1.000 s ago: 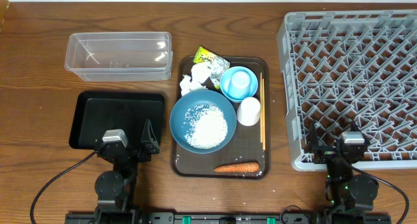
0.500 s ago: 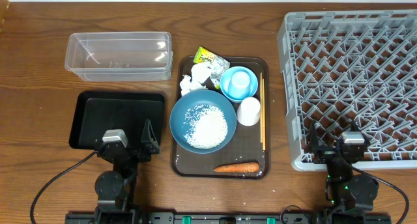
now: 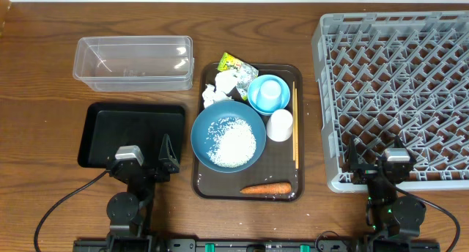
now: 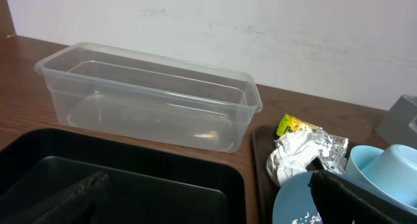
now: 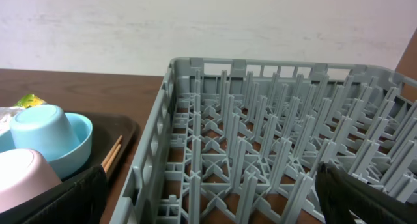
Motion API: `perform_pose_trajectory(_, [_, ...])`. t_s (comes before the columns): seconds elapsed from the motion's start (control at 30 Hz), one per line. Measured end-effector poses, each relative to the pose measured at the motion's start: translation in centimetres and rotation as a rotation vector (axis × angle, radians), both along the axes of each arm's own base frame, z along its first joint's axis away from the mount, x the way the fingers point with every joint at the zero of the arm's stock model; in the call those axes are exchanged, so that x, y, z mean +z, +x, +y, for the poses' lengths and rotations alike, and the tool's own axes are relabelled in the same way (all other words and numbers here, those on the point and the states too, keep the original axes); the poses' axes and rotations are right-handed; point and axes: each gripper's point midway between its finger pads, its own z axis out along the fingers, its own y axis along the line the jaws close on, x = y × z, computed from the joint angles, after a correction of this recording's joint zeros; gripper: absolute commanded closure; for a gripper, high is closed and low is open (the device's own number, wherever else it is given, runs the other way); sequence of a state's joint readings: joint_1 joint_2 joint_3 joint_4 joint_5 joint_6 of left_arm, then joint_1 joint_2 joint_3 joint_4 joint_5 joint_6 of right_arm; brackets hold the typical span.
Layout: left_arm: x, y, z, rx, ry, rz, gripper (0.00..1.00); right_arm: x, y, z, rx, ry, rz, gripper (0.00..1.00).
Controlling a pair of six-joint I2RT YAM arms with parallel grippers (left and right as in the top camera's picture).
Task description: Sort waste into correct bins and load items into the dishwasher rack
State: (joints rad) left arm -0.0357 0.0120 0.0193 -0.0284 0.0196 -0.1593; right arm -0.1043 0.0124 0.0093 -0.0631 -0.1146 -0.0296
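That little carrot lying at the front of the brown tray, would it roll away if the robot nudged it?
Probably a little. The carrot lies on its side and tapers, so a nudge would likely roll it in a curve. The raised rim of the tray close by should stop it. It looks stiff, so it should lift without bending.

Black left hand (image 3: 139, 162) and right hand (image 3: 392, 164), grey-capped, black cables (image 3: 58, 208)

Wooden table (image 3: 40, 127), clear tub (image 3: 133, 39), black tray (image 3: 124, 131), brown serving tray (image 3: 279, 161), grey rack (image 3: 327, 135)
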Motion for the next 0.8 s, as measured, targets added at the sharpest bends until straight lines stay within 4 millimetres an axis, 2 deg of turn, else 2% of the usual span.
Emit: perform_pose_trajectory(0.8, [0.00, 0.00, 0.00, 0.000, 0.000, 0.000, 0.00, 0.00, 0.00, 0.00, 0.000, 0.000, 0.000, 0.01])
